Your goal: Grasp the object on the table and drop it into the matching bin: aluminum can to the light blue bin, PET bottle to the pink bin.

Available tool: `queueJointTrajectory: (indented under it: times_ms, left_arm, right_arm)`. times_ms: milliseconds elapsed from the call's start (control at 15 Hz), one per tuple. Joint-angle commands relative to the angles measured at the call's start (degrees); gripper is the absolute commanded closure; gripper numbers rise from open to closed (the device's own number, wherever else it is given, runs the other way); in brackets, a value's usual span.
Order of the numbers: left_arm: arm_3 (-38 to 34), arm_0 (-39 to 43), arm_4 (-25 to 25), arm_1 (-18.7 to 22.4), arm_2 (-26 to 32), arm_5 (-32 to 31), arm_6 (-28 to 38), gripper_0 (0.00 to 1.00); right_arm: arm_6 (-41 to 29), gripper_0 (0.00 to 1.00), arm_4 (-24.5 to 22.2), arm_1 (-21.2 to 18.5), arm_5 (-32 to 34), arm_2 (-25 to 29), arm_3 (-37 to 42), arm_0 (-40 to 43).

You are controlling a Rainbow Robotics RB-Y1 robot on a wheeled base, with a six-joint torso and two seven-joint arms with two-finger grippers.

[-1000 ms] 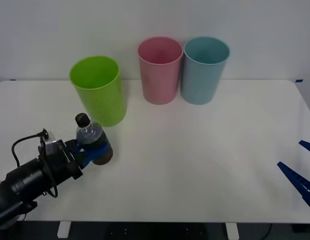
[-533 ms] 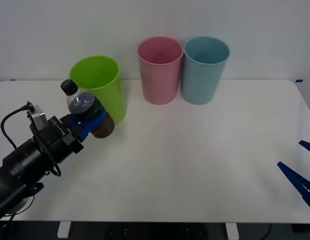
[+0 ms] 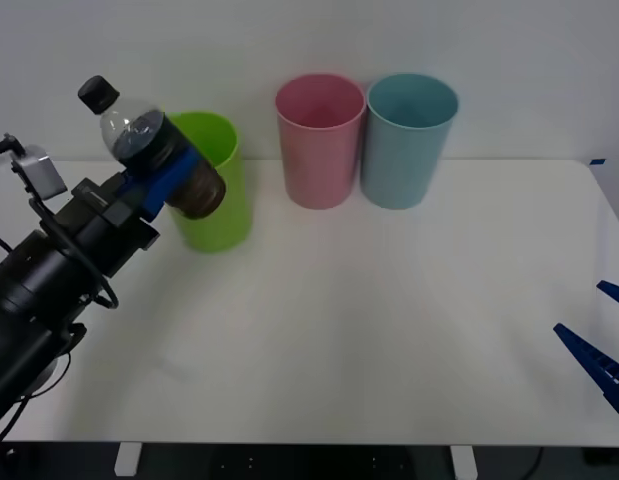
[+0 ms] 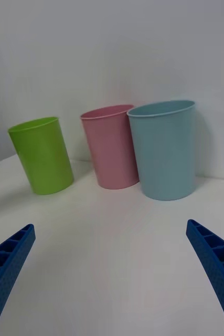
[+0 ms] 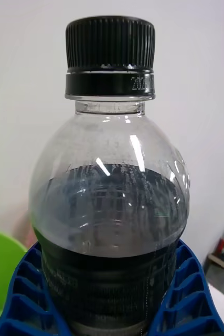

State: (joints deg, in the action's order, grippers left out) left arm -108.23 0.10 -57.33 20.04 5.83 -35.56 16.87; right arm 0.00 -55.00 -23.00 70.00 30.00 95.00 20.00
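From the front, the left gripper clamps the PET bottle aloft at ten o'clock, tilted before the lime green bin, free to travel toward the pink bin. The right wrist view shows the right gripper spread wide and idle. In the left wrist view, blue fingers hug the bottle's dark lower part.

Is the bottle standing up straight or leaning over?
Leaning. The left claw holds the bottle in the air, its black cap tipped toward the robot's left.

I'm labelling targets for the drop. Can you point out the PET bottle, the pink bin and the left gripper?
PET bottle point(image 3: 139, 140), front view, on its clear upper body.
pink bin point(image 3: 318, 160), front view, on its outer wall.
left gripper point(image 3: 169, 178), front view, on the blue fingers around the bottle.
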Motion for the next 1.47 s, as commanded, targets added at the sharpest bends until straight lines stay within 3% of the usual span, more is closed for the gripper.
queueJointTrajectory:
  times_ms: [67, 267, 533, 800, 1000, 1200, 1467]
  left_arm:
    - [-1.7, -2.8, -3.7, 0.0, -0.1, 3.0, 5.1, 1.0]
    - [-0.1, -8.6, -8.2, 0.0, -1.6, 8.2, 9.3, 1.0]
    - [8.7, -18.3, -10.3, -0.1, -5.4, 13.1, 8.4, 0.99]
    - [23.7, -32.1, -11.8, 0.0, -8.1, 16.1, 5.7, 0.99]
    - [34.5, -40.6, -11.9, -0.9, -10.2, 17.8, -0.6, 0.99]
    - [44.3, -48.0, -12.8, -3.2, -11.8, 20.1, -6.0, 0.99]
    - [55.7, -57.1, -14.4, -6.4, -14.3, 23.5, -7.6, 1.0]
  right_arm:
    - [0.0, 0.0, 0.0, 0.0, 0.0, 0.0, 0.0, 0.0]
    - [0.0, 0.0, 0.0, 0.0, 0.0, 0.0, 0.0, 0.0]
    - [0.0, 0.0, 0.0, 0.0, 0.0, 0.0, 0.0, 0.0]
    - [0.0, 0.0, 0.0, 0.0, 0.0, 0.0, 0.0, 0.0]
    - [0.0, 0.0, 0.0, 0.0, 0.0, 0.0, 0.0, 0.0]
    - [0.0, 0.0, 0.0, 0.0, 0.0, 0.0, 0.0, 0.0]
    - [0.0, 0.0, 0.0, 0.0, 0.0, 0.0, 0.0, 0.0]
